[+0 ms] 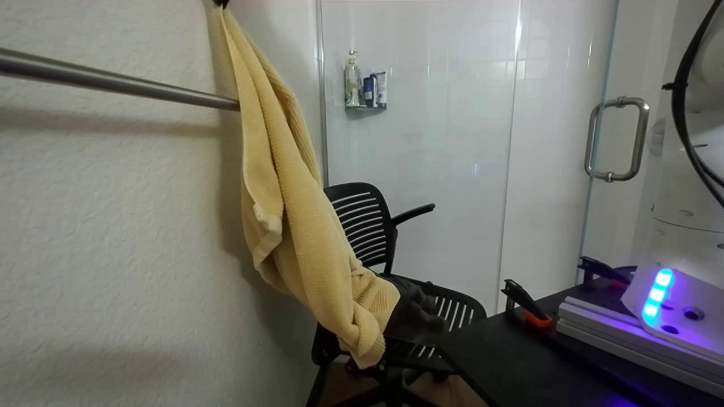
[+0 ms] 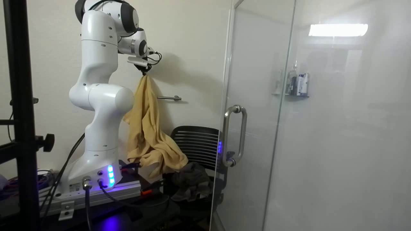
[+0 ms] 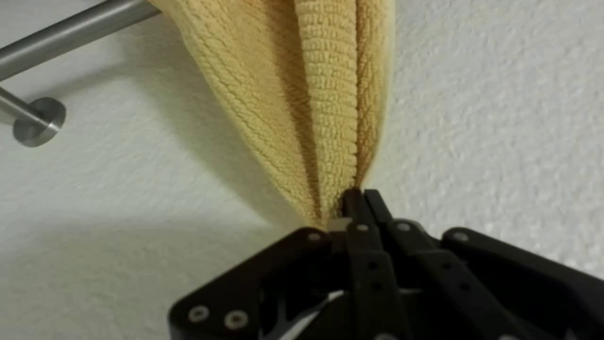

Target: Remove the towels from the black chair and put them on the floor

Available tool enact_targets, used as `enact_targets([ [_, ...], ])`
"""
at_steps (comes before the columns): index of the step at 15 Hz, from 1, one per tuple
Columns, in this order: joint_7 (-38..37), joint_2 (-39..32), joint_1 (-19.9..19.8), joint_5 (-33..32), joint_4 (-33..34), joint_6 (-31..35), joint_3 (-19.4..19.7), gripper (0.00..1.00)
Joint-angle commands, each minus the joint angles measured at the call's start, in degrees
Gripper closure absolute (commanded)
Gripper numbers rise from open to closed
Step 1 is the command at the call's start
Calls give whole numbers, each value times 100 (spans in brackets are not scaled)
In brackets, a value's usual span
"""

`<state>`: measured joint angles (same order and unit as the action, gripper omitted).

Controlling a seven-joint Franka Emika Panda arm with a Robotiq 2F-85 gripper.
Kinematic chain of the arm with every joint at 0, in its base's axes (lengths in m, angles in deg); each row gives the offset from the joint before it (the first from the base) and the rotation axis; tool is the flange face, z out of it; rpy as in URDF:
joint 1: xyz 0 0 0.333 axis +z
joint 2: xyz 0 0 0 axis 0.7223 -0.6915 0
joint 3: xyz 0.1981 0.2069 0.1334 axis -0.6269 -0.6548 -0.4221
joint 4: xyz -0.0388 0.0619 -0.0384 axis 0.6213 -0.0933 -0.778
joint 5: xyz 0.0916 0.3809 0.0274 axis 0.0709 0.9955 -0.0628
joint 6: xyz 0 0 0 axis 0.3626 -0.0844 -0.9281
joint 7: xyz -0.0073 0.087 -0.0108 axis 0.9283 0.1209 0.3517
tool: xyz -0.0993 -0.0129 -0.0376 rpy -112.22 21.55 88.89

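Gripper [image 3: 362, 192] is clamped on the tan towel [image 1: 294, 209], its two fingers nearly together at the cloth's gathered end. That narrow end points up and the broad end down, the towel hanging beside the wall [image 1: 113, 226]. In an exterior view its long axis slants downward toward the black chair [image 1: 359, 220], the lower folds crossing in front of the seat; contact with the seat cannot be determined. In an exterior view the same tan towel [image 2: 144, 125] drops steeply, then spreads sideways toward the backrest.

Grey towel [image 2: 192, 181] lies bunched on the chair's seat, just beside the tan folds; heaped as it is, no single long axis can be read. The chair's backrest stands upright.

Count, going outward: towels, two, one tan and one grey; black chair, one; metal towel rail [image 1: 113, 82], one, passing out of sight behind the tan towel; round rail mount [image 3: 40, 122], one in the wrist view; black table [image 1: 492, 350], one, near the chair; clamps [image 1: 526, 302] at its edge, two; robot arm [image 2: 106, 99], one, with three blue light segments [image 2: 111, 175] lit on its base; metal door handle [image 2: 225, 138], one; small shelf [image 1: 365, 107], one, bearing at least three containers [image 1: 352, 82].
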<state>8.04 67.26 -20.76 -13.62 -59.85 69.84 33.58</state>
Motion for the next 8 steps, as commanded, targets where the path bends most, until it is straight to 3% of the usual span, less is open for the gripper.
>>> enact_targets([
  [1,1551,-549,121,1209,-165,700,-15,99],
  [3,2486,-879,-228,1976,-64,702,-473,99],
  [8,4678,-1314,-1650,3583,139,-13,-1769,99],
])
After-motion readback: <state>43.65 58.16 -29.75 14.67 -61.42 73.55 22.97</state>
